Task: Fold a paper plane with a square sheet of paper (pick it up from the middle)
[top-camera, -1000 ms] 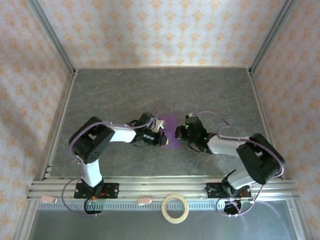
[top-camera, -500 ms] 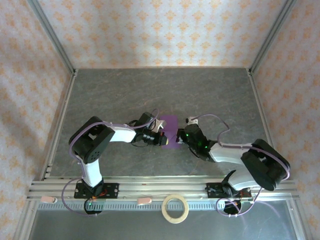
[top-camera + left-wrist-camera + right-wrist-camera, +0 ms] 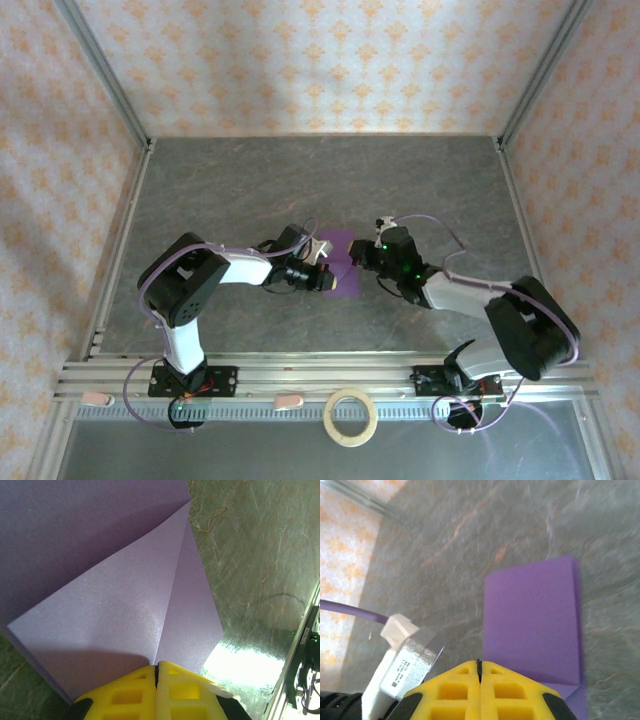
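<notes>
Sheet position: I am seeing the square sheet of paper (image 3: 338, 244) lying on the worktop (image 3: 300, 170) near the middle, partly folded and directly between the two tools.

Left tool: I am reading the left tool (image 3: 156, 672) as fully closed, its yellow fingers meeting with no gap. The tips are sitting over the near edge of a diagonal flap (image 3: 100, 625). I cannot tell whether they are pressing on the paper or hovering just above it. Nothing is showing between the jaws.

Right tool: I am reading the right tool (image 3: 479, 666) as closed too and gripping nothing. The sheet's near edge is passing well below its tips.

Key relation: a crease (image 3: 172, 585) is starting right at the left tool's tips and running straight away from them to the sheet's far corner. The fold line and that tool's pointing direction are nearly in line.

Seen from the right tool: the paper is lying ahead and slightly to the right, its longer side running away from the tips.

Nearer arm: only the left one is touching or almost touching the sheet. The left one is sitting on the crease, the right one raised above the opposite edge.

Judgement: I am taking the fold as being set now, with the dart shape far from done. I am expecting the coming move to favour the right arm while the left one is staying still, keeping the paper in place.

Risk: thin paper, so any sideways drag is likely to shift the whole sheet.
</notes>
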